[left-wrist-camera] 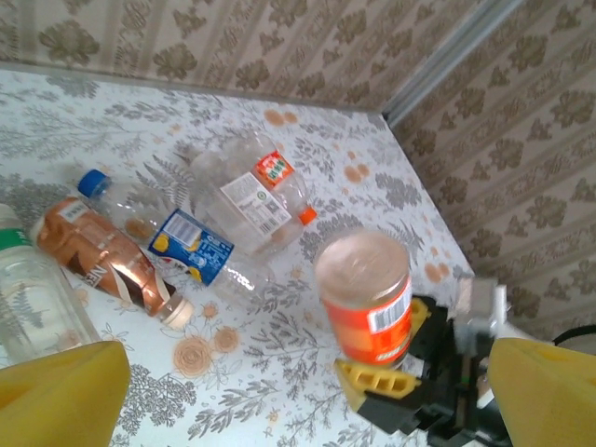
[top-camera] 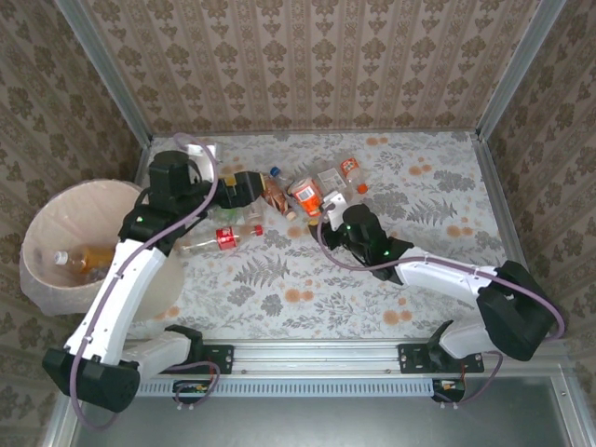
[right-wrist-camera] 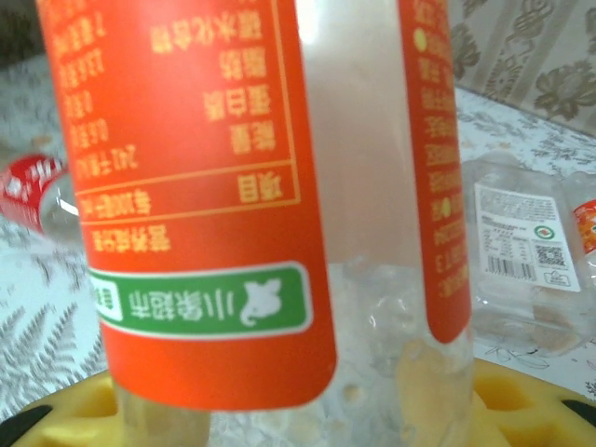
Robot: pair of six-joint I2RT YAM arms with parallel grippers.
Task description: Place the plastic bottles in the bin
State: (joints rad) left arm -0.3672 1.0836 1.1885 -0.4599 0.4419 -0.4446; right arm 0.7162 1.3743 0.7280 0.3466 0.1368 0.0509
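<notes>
Your left gripper [top-camera: 253, 191] has its fingers wide apart, with the bin [top-camera: 56, 214] far on its left. Go right and the orange bottle [left-wrist-camera: 365, 303] stands up, squeezed tight in the right gripper [left-wrist-camera: 377, 377]. I think you should bring the open fingers around the bottle's middle, close them gently, and only then let go with the right one.

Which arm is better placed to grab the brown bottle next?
The left arm: its open jaws sit high above the brown bottle, with the bin on its side; the right arm has its jaws shut on the orange-labelled bottle.
</notes>
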